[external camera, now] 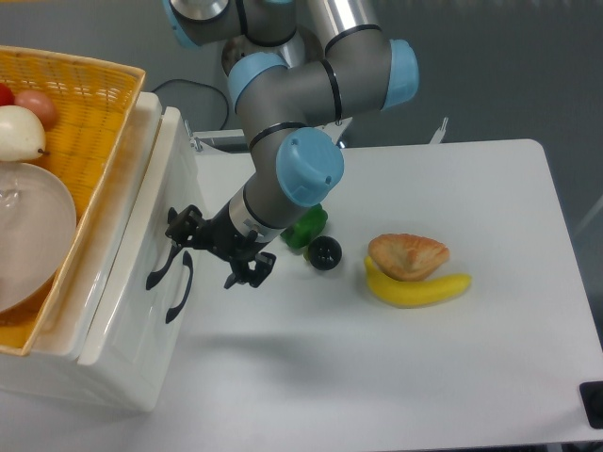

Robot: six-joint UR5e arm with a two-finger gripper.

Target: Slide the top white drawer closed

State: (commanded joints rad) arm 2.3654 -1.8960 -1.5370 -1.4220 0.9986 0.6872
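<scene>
1. Drawer first: the top white drawer (141,245) sits at the left edge of the table (424,358), with its glossy front panel facing the tabletop and only a thin strip of its interior showing along the top edge, so it is nearly pushed in.
2. Its black arched handle (170,278) curves down the front panel, roughly at the panel's middle.
3. Directly beneath the drawer is the lower drawer front (113,377); its own handle cannot be made out.
4. Above and behind the drawer rests the yellow woven basket (89,113), holding a white plate (28,235), a pale round fruit (19,132) and a reddish fruit (36,104).
5. The gripper (212,259) hangs just beside the drawer, on the tabletop side of the front panel, at the height of the handle.
6. Its black fingers (184,226) are spread apart with nothing between them; the upper finger reaches the top of the handle, and whether it actually touches cannot be told.
7. The arm (301,122) rises from the gripper away from the drawer, with grey links and pale blue joint caps.
8. Just past the gripper from the drawer lie a green object (306,226) partly hidden by the wrist and a small black round object (326,252) touching it.
9. Farther from the drawer, well apart from it, a croissant (408,255) rests against a yellow banana (419,289).
</scene>
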